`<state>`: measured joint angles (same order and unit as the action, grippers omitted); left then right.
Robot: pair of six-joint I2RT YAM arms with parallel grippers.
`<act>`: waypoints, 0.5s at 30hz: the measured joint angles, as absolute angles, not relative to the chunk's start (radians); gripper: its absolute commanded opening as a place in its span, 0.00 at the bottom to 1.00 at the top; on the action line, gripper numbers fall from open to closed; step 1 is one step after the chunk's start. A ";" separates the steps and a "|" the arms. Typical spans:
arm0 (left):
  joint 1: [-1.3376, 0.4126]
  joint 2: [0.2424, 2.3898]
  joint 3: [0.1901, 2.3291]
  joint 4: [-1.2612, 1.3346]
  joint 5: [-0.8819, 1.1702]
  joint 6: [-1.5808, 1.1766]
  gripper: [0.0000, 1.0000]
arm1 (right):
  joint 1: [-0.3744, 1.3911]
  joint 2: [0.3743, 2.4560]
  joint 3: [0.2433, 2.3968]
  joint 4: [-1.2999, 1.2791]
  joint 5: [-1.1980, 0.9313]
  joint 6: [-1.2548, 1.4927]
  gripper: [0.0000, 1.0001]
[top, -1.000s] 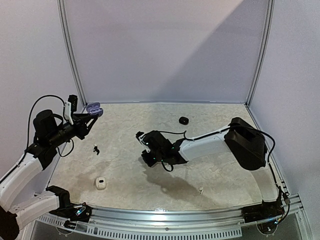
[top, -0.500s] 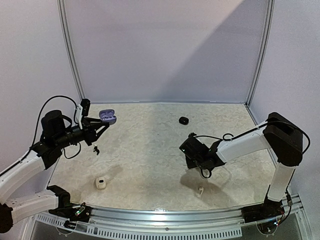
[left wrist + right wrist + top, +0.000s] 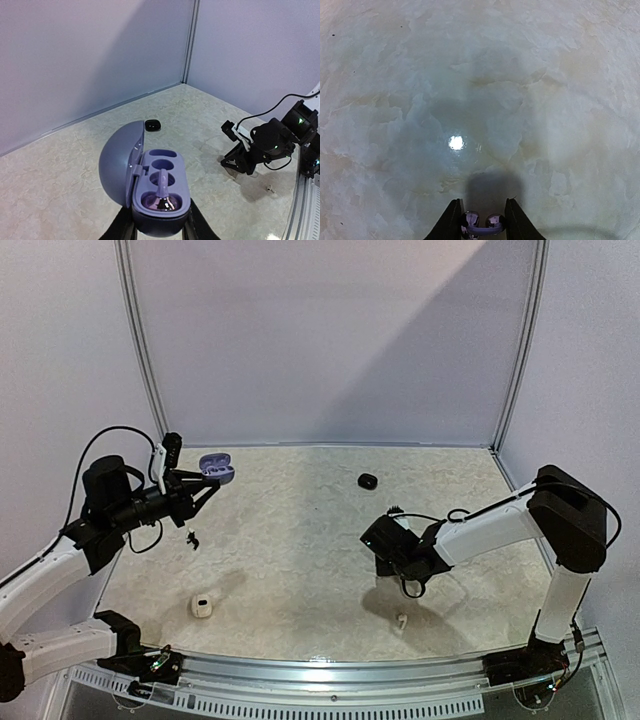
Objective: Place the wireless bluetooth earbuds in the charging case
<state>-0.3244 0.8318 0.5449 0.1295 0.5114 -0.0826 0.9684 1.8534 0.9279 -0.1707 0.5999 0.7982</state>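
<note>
Marbled table (image 3: 300,585), walls on three sides. Landmark is the black case (image 3: 367,480), shut, lying near the back wall.

Left arm (image 3: 50,575) is raised far to the left of the black case. The left gripper (image 3: 159,226) is clamped on the base of the lilac charging case (image 3: 167,172), which is held in the air well left of the black case. Its lid is swung open and stands on the case's left in the wrist view. One seated earbud (image 3: 161,189), lilac, sits in the well nearest the fingers.

Right arm (image 3: 500,525) reaches in front of the black case. The right gripper (image 3: 388,545) points down over bare tabletop, slightly right of the black case. In the wrist view its fingers pinch a second lilac earbud (image 3: 480,229). It is at or just above the table.

White case (image 3: 202,606) lies front-left of the black case, well apart from it.

Black earbuds (image 3: 193,537) lie loose, left of the black case.

White earbud (image 3: 401,620) lies in front of the black case, near the front edge.
</note>
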 measured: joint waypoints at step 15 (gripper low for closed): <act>-0.324 0.832 0.547 0.131 0.504 -0.067 0.00 | 0.969 1.854 0.934 -0.173 0.587 0.798 0.43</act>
